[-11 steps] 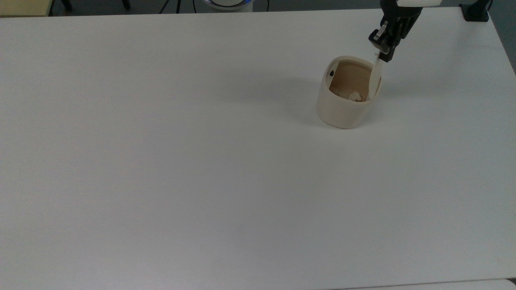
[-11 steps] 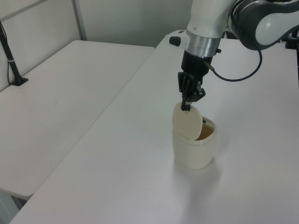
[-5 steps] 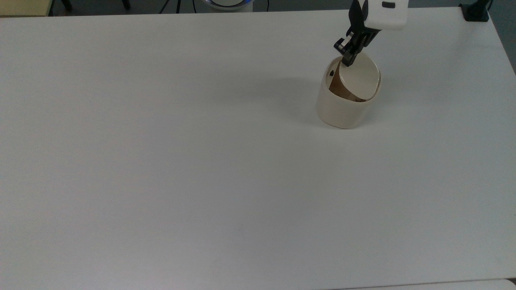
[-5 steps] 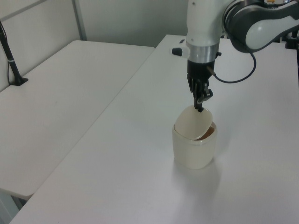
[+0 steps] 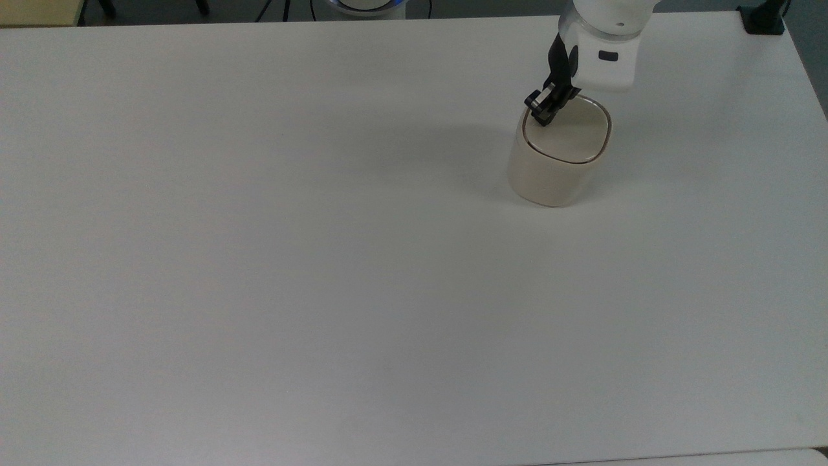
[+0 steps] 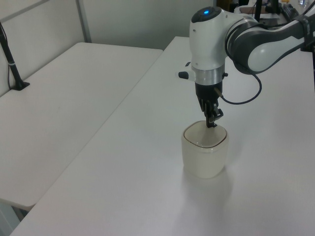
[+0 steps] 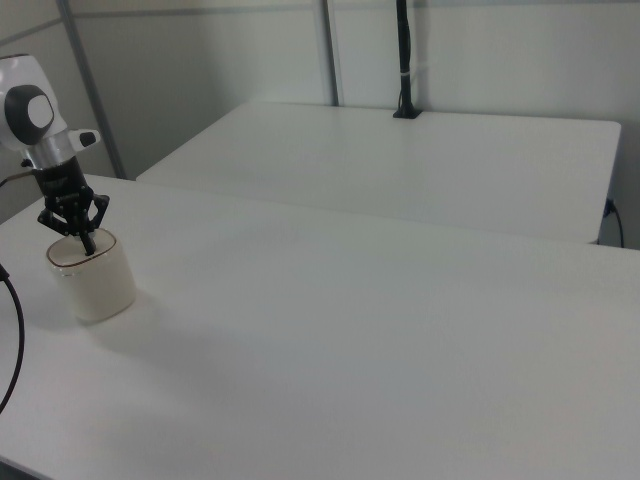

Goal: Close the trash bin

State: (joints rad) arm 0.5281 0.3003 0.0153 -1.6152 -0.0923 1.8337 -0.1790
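One trash bin (image 5: pixel 555 155) sits at the top view's upper right of the bench (image 5: pixel 259 259), lid (image 5: pixel 569 133) flat, pincer (image 5: pixel 541 116) closed and empty on its corner; risk: unlatched lid springs up on retreat, or hard pressing tips the bin.

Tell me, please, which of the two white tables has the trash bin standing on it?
The nearer table in the right view, where the gripper meets the trash bin. The farther table carries a black post instead.
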